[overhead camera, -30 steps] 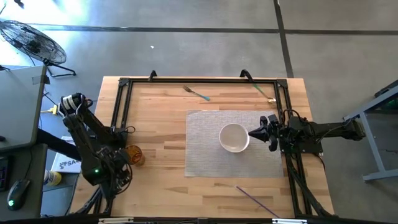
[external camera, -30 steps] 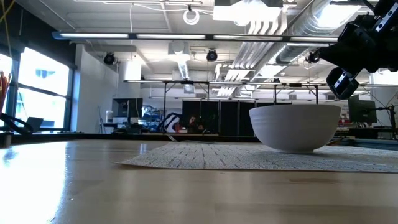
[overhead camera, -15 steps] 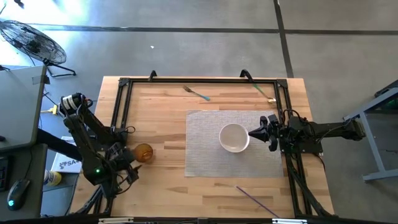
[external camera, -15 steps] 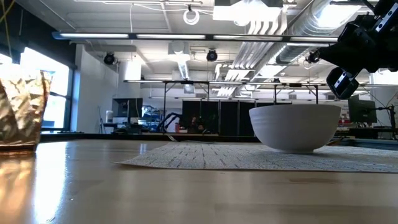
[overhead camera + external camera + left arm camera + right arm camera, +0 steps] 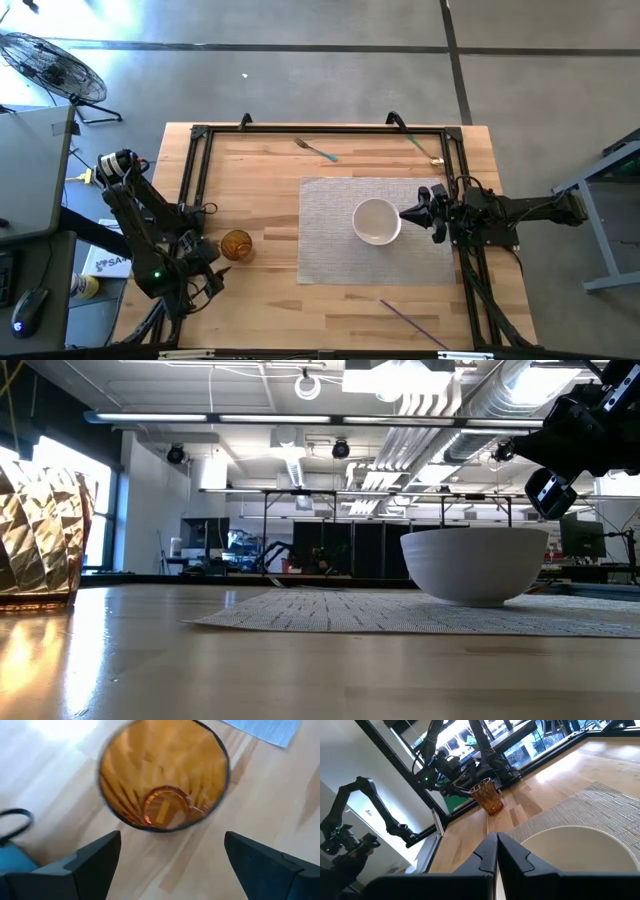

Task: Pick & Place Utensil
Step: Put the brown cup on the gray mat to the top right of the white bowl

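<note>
Item one, the amber faceted glass (image 5: pixel 236 245): we find it upright on the bare wood of the table (image 5: pixel 260 180), left of the woven grey placemat (image 5: pixel 330 240) and apart from it.

Item two, the left gripper (image 5: pixel 207 265): it sits just beside the glass on its left, near side, fingers (image 5: pixel 95 857) spread wide with the glass ahead of them and not touching (the wrist camera looks straight down into the glass's mouth).

Item three, the white bowl (image 5: pixel 377 221): it stands on the placemat, near its middle.

Item four, the right gripper (image 5: pixel 408 214): it is at the bowl's right rim, fingers (image 5: pixel 487 854) pressed together and holding nothing.

Item five, utensils: we count a fork (image 5: pixel 315 150) on the wood at the far side, beyond the placemat; a second utensil with a green handle (image 5: pixel 423 148) at the far right corner, against the black frame (image 5: pixel 196 160); and a thin purple stick (image 5: pixel 408 320) at the near right, off the mat (we cannot tell what kind of utensil it is). None of them is touched by either gripper.

Item six, surroundings: a floor fan (image 5: pixel 55 68) stands off the table's far left corner.
</note>
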Controlling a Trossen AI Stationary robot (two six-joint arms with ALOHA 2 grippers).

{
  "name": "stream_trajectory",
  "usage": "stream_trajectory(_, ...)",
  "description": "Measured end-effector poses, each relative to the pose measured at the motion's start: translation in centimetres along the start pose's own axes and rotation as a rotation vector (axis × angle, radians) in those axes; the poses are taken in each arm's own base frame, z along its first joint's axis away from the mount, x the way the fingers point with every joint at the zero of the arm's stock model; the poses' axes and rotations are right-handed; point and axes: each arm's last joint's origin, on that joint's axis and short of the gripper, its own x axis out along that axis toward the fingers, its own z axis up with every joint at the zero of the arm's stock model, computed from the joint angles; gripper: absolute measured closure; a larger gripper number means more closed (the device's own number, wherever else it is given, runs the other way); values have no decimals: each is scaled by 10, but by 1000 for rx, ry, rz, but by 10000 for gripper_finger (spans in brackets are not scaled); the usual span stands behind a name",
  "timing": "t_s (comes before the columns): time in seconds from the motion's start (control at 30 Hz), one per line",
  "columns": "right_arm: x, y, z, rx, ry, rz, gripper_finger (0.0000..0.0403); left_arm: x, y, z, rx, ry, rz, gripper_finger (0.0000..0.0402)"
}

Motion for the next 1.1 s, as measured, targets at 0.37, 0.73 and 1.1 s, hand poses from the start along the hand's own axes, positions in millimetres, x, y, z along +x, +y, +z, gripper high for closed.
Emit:
stream_trajectory(0.37, 0, 0, 0, 0, 0, 0, 398, 47, 14, -30, -27, -28, -46, 50)
stream_trajectory(0.73, 0, 0, 0, 0, 3, -2, 398, 65, 12, -36, 121, -322, -74, 50)
stream_trajectory(1.1, 0, 0, 0, -26, -1, -1, 398, 80, 0, -41, 45, -423, -87, 50)
